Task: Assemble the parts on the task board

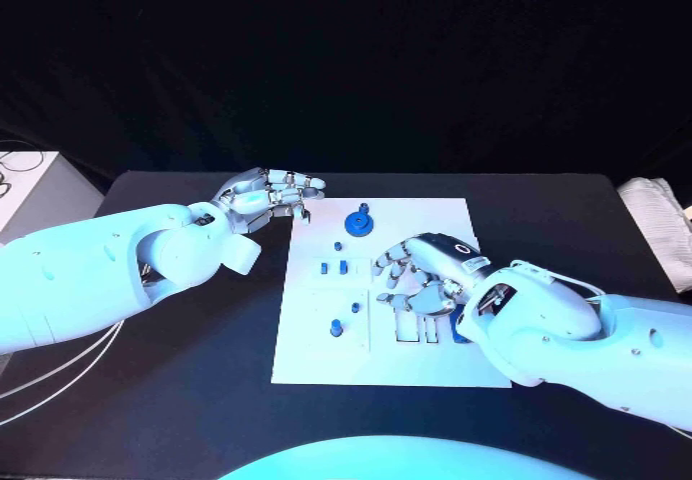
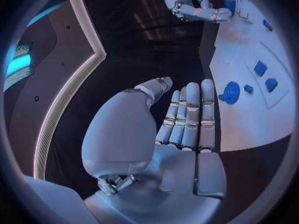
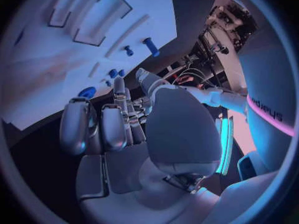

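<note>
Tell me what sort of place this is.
Probably a robotics lab test bench: a black table backed by dark drapes, a white task board carrying small blue parts, and two white arms ending in silver hands, left and right.

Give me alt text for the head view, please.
A white task board lies mid-table with small blue parts on it. The right hand moves above the board's middle; the left hand hovers at its far left corner, fingers curled, holding nothing visible.
</note>
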